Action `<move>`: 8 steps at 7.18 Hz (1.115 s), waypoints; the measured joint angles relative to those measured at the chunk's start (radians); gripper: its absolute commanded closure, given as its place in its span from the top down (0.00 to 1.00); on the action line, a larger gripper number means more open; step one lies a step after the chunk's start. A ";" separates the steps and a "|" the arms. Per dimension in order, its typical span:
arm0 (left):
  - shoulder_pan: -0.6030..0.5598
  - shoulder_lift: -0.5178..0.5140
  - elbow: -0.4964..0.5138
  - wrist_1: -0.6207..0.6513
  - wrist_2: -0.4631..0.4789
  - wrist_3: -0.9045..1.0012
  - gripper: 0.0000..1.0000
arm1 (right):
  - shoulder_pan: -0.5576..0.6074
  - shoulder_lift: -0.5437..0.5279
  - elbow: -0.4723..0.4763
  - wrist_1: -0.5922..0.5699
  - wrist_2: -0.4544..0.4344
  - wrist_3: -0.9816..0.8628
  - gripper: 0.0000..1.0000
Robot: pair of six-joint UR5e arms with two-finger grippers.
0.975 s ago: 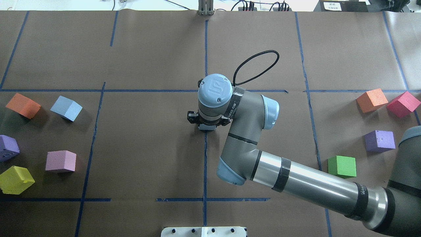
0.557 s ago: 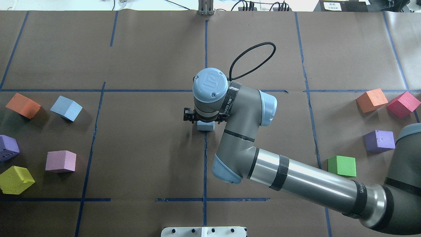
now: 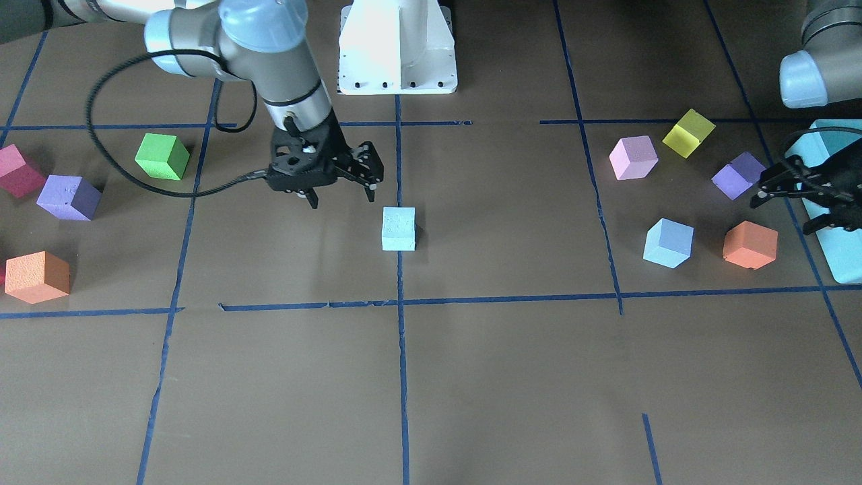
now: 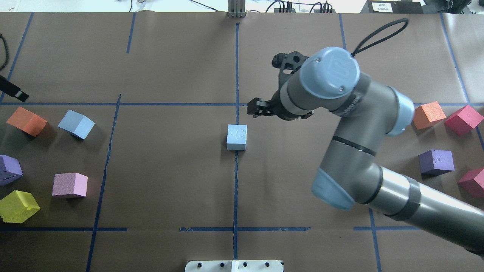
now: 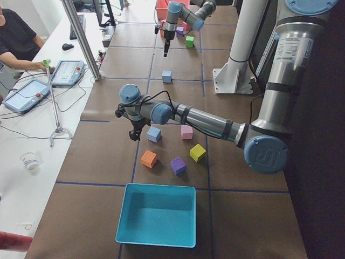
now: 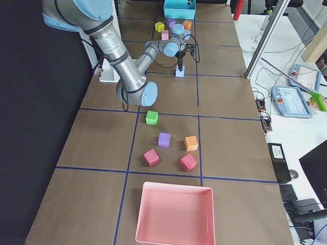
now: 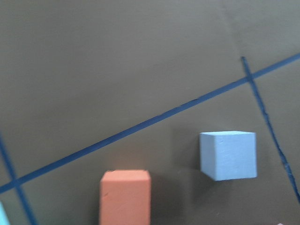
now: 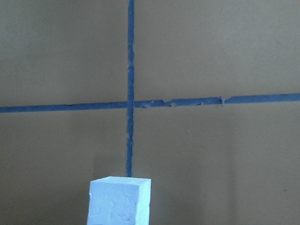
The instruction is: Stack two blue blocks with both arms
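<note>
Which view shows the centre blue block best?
Overhead exterior: the centre blue block is whole, unobstructed, top face and tape-line position clear. Front-facing also shows it whole, near the open right tool. Right wrist crops its bottom. Both side views show it tiny. Left wrist shows only the other blue block.

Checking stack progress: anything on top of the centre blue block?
Nothing: centre blue block has a bare top, right gripper off to the side. Second blue block sits apart. Underside hidden.
</note>
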 measured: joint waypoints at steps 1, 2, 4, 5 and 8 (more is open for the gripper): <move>0.059 -0.016 0.006 -0.002 0.048 -0.012 1.00 | 0.051 -0.070 0.057 0.004 0.045 -0.041 1.00; 0.097 -0.023 0.018 -0.016 0.069 -0.052 1.00 | 0.093 -0.119 0.078 0.009 0.091 -0.085 1.00; 0.155 -0.028 0.082 -0.124 0.086 -0.181 1.00 | 0.118 -0.156 0.079 0.013 0.117 -0.125 1.00; 0.174 -0.029 0.117 -0.176 0.099 -0.223 1.00 | 0.119 -0.159 0.075 0.014 0.119 -0.130 1.00; 0.211 -0.030 0.129 -0.217 0.118 -0.356 1.00 | 0.115 -0.160 0.068 0.015 0.118 -0.130 1.00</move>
